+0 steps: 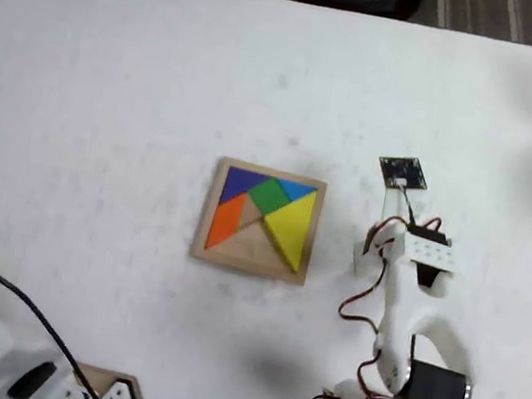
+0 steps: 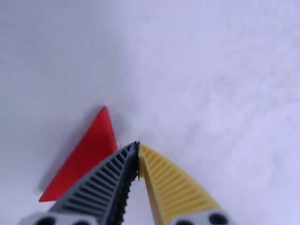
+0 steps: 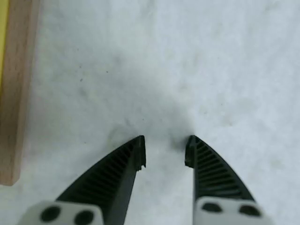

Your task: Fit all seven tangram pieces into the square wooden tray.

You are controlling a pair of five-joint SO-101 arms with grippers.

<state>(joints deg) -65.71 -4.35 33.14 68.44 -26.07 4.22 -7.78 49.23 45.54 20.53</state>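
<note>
The left gripper (image 2: 137,157) is closed on nothing, tips just beside the red triangle (image 2: 86,159) on the table: open it, straddle an edge squarely, then carry to the tray's (image 1: 207,216) bare patch; the right gripper (image 3: 165,152), slightly parted, holds nothing

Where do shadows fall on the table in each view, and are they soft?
High view: a faint, soft shadow on the table, on the near side of the wooden tray. Left wrist view: the table darkens beside the red triangle, by the left gripper. Right wrist view: a soft dark patch just ahead of the right gripper.
</note>
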